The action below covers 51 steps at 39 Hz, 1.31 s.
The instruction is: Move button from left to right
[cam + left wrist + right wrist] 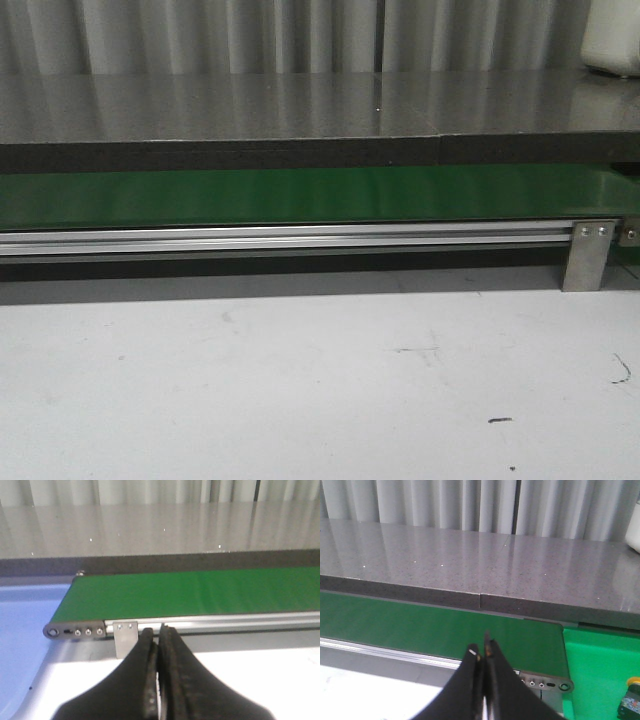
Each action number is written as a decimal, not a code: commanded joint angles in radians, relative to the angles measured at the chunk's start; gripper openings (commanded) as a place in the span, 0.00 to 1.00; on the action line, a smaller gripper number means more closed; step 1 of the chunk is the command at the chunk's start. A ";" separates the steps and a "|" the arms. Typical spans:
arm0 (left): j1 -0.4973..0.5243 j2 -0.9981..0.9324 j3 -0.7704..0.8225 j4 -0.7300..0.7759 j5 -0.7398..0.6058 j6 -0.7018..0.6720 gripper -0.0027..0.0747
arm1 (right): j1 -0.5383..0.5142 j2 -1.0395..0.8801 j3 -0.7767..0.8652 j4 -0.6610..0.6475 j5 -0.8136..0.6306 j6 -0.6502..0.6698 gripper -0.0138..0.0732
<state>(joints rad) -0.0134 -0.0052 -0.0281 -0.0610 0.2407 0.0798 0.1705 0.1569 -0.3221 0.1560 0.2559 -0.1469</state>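
The button [630, 702] shows only at the edge of the right wrist view: a yellow cap on a black body, standing on a bright green surface [600, 665] just past the belt's end. The green belt [300, 195] is bare in all views. My left gripper [159, 632] is shut and empty, over the white table in front of the belt's other end [55, 631]. My right gripper [484, 650] is shut and empty, in front of the belt's end roller [564, 686], apart from the button. Neither gripper shows in the front view.
An aluminium rail [280, 238] with a bracket [588, 255] runs along the belt's front. A grey stone counter [300, 105] lies behind the belt. A white object [615, 40] stands at its far right. A blue surface [22, 625] lies beside the belt's left end.
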 commanded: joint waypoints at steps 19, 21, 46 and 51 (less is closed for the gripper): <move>-0.006 -0.019 0.065 0.000 -0.184 -0.014 0.01 | -0.001 0.009 -0.026 0.003 -0.085 -0.010 0.08; -0.006 -0.019 0.065 0.000 -0.184 -0.014 0.01 | -0.001 0.009 -0.026 0.003 -0.085 -0.010 0.08; -0.006 -0.019 0.065 0.000 -0.184 -0.014 0.01 | -0.001 0.009 -0.026 0.003 -0.085 -0.010 0.08; -0.006 -0.019 0.065 0.000 -0.184 -0.014 0.01 | -0.006 0.009 0.027 0.003 -0.104 -0.010 0.08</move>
<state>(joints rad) -0.0134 -0.0052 0.0077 -0.0593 0.1409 0.0759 0.1705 0.1569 -0.3026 0.1560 0.2429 -0.1482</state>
